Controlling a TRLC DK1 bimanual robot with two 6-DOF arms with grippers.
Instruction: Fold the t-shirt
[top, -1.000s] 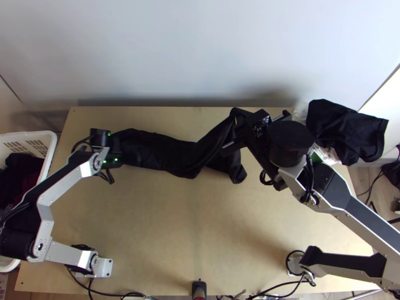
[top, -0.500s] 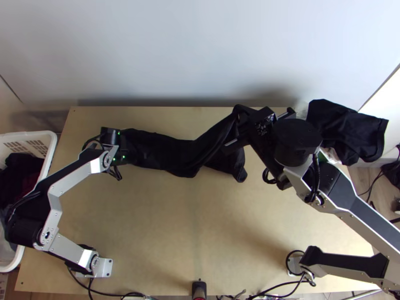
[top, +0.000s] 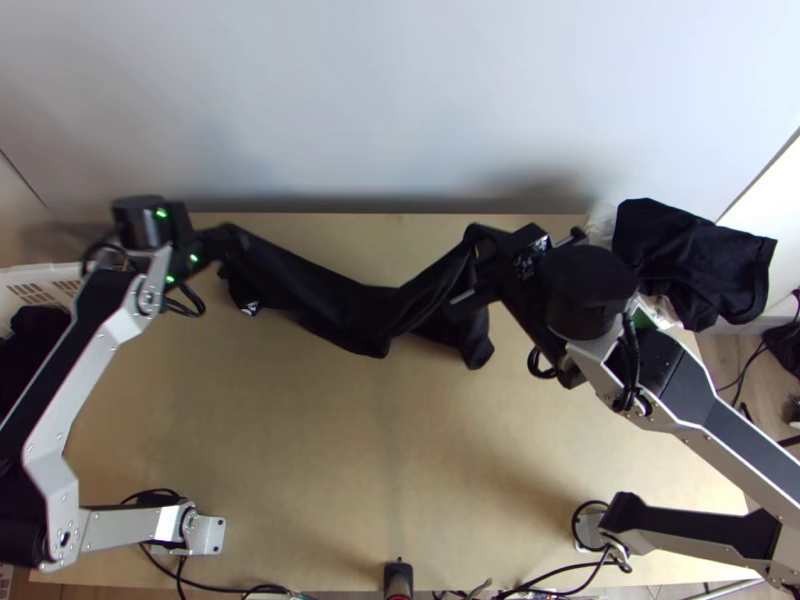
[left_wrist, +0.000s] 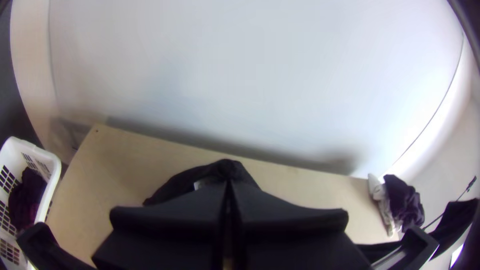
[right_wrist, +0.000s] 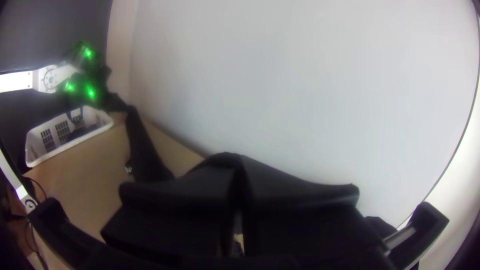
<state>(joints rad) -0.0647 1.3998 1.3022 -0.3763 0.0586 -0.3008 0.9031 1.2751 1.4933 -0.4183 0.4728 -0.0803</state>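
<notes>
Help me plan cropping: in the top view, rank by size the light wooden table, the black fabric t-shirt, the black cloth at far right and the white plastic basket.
1. Light wooden table
2. Black fabric t-shirt
3. Black cloth at far right
Unranked: white plastic basket, cut off and partly covered.

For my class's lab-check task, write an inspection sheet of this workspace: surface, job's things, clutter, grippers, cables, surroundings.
Surface: light wooden table; spills, nothing seen.
Job's things: black t-shirt, bunched into a long strip, not folded.
Clutter: black cloth over white material, far right corner.
Grippers: left gripper and right gripper each shut on the t-shirt.
Cables: black cables along the near edge.
Surroundings: pale wall behind; white basket of dark cloth at left.
</notes>
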